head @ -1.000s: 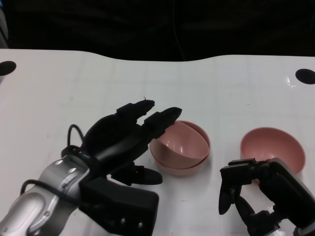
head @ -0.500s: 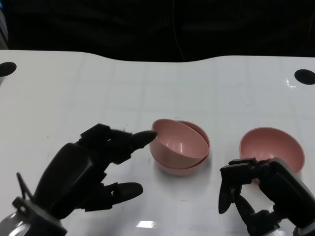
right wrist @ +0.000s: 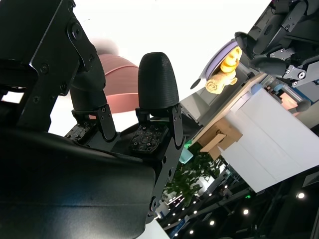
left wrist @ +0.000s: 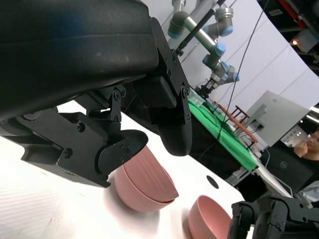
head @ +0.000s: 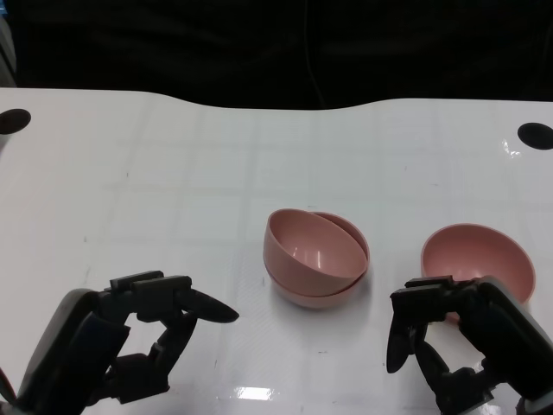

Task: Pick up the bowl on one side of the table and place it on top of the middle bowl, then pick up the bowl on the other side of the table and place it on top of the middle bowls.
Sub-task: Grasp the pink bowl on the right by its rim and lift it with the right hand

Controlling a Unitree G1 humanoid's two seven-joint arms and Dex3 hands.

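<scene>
So one bowl's already sitting in the middle bowl, and the stack [head: 316,258] is a bit crooked, top one tilted instead of nested flat. The last bowl [head: 476,258] sits on the table [head: 173,156] off to the robot's right, apart from the stack. The right hand [head: 454,346] is just beside that bowl, near side, fingers nearly closed and holding nothing. The left hand [head: 130,341] is low on its own side, well apart from the stack, also empty with fingers apart. Biggest risk here looks like the grab itself: these bowls are smooth and round, so if the fingers only catch the near rim, the bowl could tip, spin or skate away across the slick tabletop. Second worry is the drop-off: since the stack's top bowl is tilted, setting a third on it off-centre might make it slide off or shove the whole pile sideways. Coming in low could also clip the stack's rim.
</scene>
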